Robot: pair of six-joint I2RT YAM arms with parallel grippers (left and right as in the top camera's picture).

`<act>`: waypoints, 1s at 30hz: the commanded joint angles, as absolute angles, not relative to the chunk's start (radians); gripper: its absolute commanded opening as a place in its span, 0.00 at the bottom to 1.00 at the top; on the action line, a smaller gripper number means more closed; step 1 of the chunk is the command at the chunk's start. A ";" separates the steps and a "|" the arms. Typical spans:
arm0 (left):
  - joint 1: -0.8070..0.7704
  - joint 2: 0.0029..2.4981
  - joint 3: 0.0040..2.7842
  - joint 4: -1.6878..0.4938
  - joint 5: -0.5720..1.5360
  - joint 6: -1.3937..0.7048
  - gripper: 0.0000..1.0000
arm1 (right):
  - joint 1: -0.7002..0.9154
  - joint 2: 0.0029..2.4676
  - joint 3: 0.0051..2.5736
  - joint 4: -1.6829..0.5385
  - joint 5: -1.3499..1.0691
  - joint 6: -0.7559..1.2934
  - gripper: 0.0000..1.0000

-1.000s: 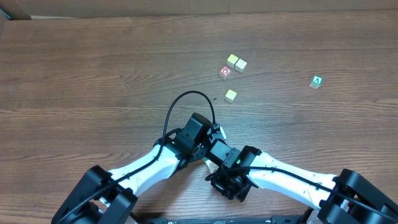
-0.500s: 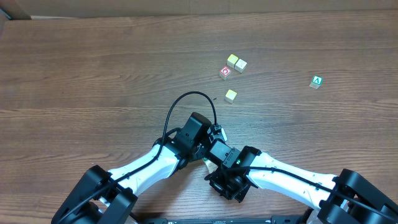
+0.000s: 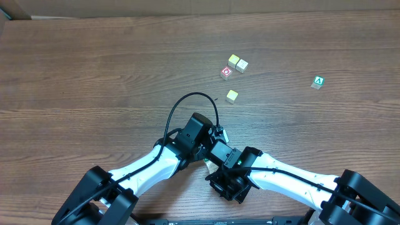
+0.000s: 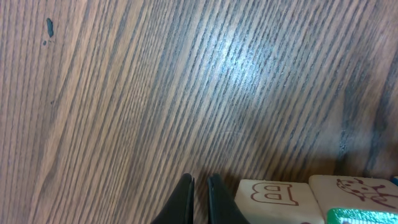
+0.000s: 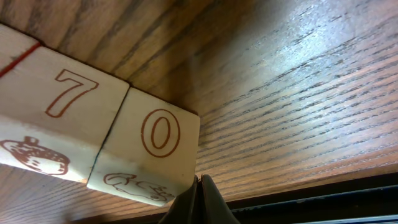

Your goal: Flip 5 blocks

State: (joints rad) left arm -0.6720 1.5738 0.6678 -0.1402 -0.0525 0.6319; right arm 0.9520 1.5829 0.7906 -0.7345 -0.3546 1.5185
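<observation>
Right at the near edge the two arms cross over each other, and whatever sits under them barely shows from overhead. The left gripper (image 4: 200, 198) is closed with nothing in it, just a sliver of a gap between its tips, down low over bare desk (image 3: 94, 75). Just beside it I count three blocks (image 4: 289, 185) in a tight bunch: a "B" block (image 4: 267, 199), an animal-drawing block (image 4: 356, 186) and a green-faced block (image 4: 360, 216) peeking in at the corner. The right gripper (image 5: 199, 198) is pinched fully closed too and empty, with its tip right at the bottom corner of a "0" block (image 5: 155, 140). That one sits flush against a "7" block (image 5: 62, 112), and a third block (image 5: 12, 43) is cut off at the frame edge. Can't tell how many of those are the same ones seen twice. Further out there's one yellow-topped cube (image 3: 232, 95) on its own, then a red-marked block (image 3: 226, 72), then a yellow-topped one and a white-topped one right up against each other, so two yellow total. Well off to the right sits one green "A" cube (image 3: 319, 82).
</observation>
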 commanded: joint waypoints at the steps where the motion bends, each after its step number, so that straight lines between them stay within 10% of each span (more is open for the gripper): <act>1: -0.700 1.596 0.652 -0.167 0.117 0.652 0.04 | 0.944 1.583 0.804 -0.689 -0.235 1.515 0.04; 30: -0.700 1.596 0.652 -0.167 0.124 0.700 0.04 | 0.944 1.583 0.804 -0.713 -0.157 1.465 0.04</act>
